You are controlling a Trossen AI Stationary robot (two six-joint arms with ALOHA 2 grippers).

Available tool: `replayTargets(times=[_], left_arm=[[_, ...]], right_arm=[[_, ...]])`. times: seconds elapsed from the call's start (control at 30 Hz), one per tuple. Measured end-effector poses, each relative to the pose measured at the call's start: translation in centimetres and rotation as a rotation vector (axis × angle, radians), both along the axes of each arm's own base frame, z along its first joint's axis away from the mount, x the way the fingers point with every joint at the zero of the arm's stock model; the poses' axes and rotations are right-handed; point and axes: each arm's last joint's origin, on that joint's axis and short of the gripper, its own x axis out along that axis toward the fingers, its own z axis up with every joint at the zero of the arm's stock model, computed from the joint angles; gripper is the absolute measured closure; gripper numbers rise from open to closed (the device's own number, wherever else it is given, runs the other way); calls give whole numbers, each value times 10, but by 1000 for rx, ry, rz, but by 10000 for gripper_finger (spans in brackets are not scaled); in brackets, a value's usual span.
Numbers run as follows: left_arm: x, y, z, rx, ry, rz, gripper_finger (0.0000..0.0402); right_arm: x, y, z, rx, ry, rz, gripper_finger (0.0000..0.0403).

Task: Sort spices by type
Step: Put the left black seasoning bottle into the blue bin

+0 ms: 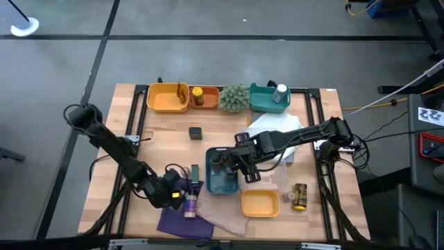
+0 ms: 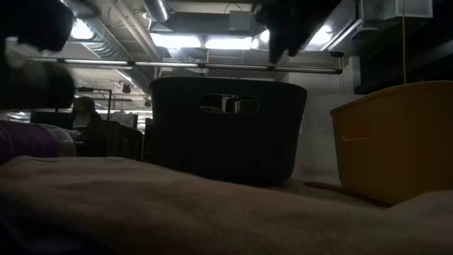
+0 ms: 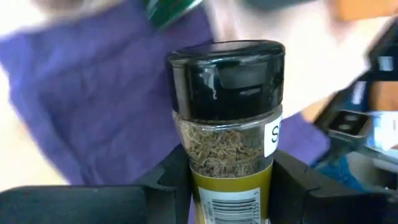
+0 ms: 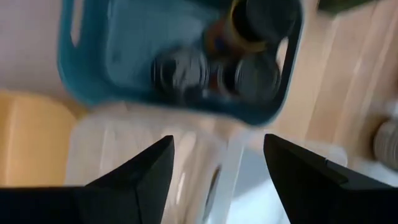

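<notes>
Wooden desk (image 1: 208, 121) is carrying a purple cloth (image 3: 81, 93); over it your left end effector (image 3: 230, 180) is gripping the herb jar (image 3: 227, 118) across its long axis; right end effector (image 4: 217, 165) is hovering open.

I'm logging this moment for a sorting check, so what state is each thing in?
Left hand: closed on the black-lidded herb jar, over the purple cloth.
Right hand: open, empty, above the teal tray.
Teal tray: holds several dark-lidded jars.
Yellow tray: looks empty.
Jar right of the yellow tray: lying on the table.
</notes>
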Motion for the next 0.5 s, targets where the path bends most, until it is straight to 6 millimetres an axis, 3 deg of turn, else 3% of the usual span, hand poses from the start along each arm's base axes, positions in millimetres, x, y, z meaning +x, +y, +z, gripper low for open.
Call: replayTargets(times=[0.2, 0.5], left_arm=[[-1, 9, 18, 214, -174, -69, 266], [11, 23, 28, 632, -333, -63, 265]], right_arm=[[16, 4, 6, 11, -172, 78, 155], [28, 7, 14, 6, -323, 144, 155]])
